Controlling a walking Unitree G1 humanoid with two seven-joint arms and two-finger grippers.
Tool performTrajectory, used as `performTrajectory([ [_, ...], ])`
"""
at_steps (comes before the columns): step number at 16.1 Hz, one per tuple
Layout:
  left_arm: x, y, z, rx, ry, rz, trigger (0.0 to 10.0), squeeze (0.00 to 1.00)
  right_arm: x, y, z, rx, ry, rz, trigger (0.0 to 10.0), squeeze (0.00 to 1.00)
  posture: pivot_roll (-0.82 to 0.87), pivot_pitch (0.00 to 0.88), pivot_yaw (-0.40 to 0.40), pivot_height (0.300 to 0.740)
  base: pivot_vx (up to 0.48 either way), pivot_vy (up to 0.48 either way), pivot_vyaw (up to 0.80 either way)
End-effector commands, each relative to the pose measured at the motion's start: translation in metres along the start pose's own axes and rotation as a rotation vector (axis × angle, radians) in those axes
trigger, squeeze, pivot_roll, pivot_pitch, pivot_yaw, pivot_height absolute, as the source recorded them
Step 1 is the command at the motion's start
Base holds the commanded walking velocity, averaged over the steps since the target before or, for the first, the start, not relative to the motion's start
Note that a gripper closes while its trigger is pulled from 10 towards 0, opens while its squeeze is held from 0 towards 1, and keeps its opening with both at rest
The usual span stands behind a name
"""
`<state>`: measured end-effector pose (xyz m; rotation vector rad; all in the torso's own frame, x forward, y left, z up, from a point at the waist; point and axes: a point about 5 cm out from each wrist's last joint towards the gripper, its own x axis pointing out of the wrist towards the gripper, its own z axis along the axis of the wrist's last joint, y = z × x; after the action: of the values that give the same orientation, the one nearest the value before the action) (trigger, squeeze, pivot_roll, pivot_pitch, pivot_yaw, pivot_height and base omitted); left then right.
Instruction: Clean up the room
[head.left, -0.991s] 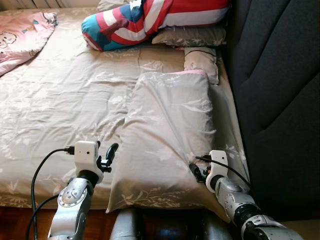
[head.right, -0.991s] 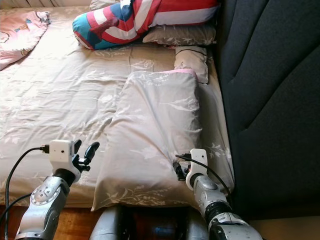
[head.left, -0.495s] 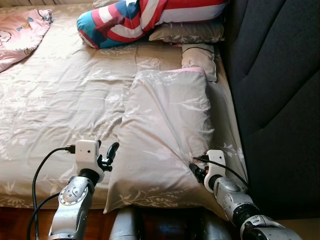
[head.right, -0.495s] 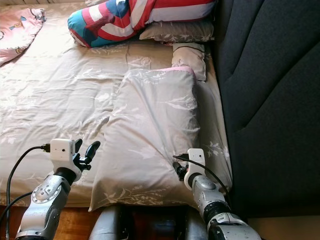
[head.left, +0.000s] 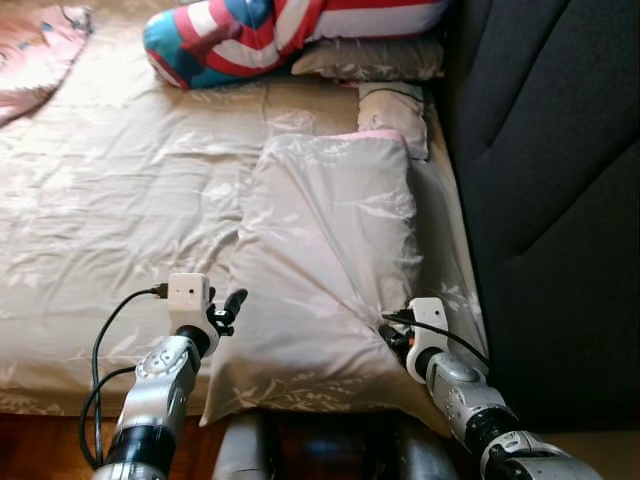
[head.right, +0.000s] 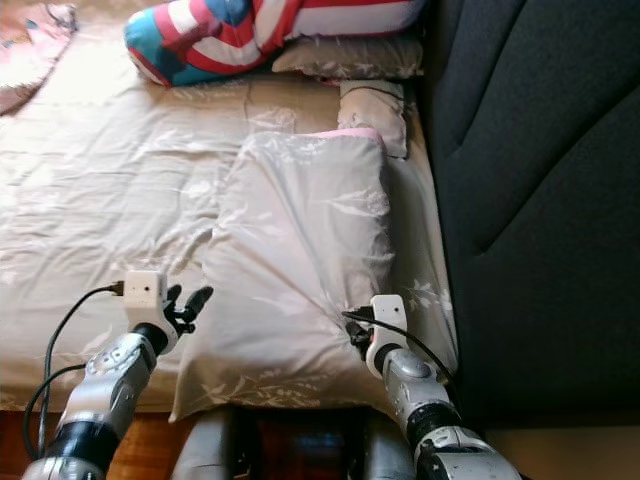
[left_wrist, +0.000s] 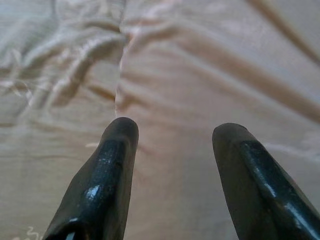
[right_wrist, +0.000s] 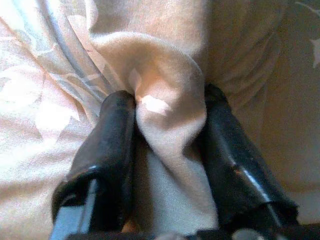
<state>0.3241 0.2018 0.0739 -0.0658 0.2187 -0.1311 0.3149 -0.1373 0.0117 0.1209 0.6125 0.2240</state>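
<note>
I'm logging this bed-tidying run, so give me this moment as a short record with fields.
setting: bed with beige leaf-print sheet, dark padded headboard
main item: large beige leaf-print pillow at the bed's near edge
right gripper: shut on a fold of that pillow
left gripper: open, at the pillow's left edge
other items: red, white and blue striped cushion, small beige pillow

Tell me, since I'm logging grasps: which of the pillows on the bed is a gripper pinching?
The large beige pillow nearest the robot. The right gripper pinches a fold of its cover; the other pillows lie untouched farther up the bed.
</note>
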Motion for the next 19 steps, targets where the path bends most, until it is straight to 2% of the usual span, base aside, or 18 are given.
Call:
performTrajectory([
  [1, -0.002, 0.006, -0.015, 0.003, 0.069, 0.01, 10.0, 0.14, -0.006, -0.002, -0.038, 0.009, 0.14, -0.01, 0.0, 0.0, 0.07, 0.316, -0.018, 0.652, 0.0, 0.0, 0.0],
  [2, 0.0, 0.007, -0.018, -0.019, 0.08, 0.019, 10.0, 1.0, -0.007, -0.003, -0.039, 0.008, 0.141, -0.007, 0.0, 0.0, 0.05, 0.322, -0.03, 0.652, 0.0, 0.0, 0.0],
  [4, 0.003, 0.01, -0.02, -0.021, 0.095, 0.045, 10.0, 1.0, -0.007, -0.003, -0.04, 0.008, 0.133, 0.004, 0.0, 0.0, 0.04, 0.33, -0.045, 0.652, 0.0, 0.0, 0.0],
  [6, 0.005, 0.012, -0.023, -0.067, 0.106, 0.051, 10.0, 1.0, -0.008, -0.006, -0.039, -0.006, 0.125, 0.007, 0.0, 0.0, 0.01, 0.354, -0.063, 0.652, 0.0, 0.0, 0.0],
  [10, 0.007, 0.009, -0.027, -0.088, 0.105, 0.041, 10.0, 1.0, -0.01, -0.011, -0.036, -0.009, 0.116, 0.006, 0.0, 0.0, -0.01, 0.388, -0.081, 0.652, 0.0, 0.0, 0.0],
  [14, 0.009, 0.006, -0.025, -0.191, 0.074, 0.001, 10.0, 1.0, -0.01, -0.012, -0.033, -0.009, 0.104, 0.014, 0.0, 0.0, -0.03, 0.4, -0.096, 0.652, 0.0, 0.0, 0.0],
  [19, 0.004, 0.01, -0.034, -0.198, 0.106, -0.008, 10.0, 1.0, -0.013, -0.016, -0.037, -0.014, 0.11, 0.022, 0.0, 0.0, -0.05, 0.405, -0.115, 0.652, 0.0, 0.0, 0.0],
])
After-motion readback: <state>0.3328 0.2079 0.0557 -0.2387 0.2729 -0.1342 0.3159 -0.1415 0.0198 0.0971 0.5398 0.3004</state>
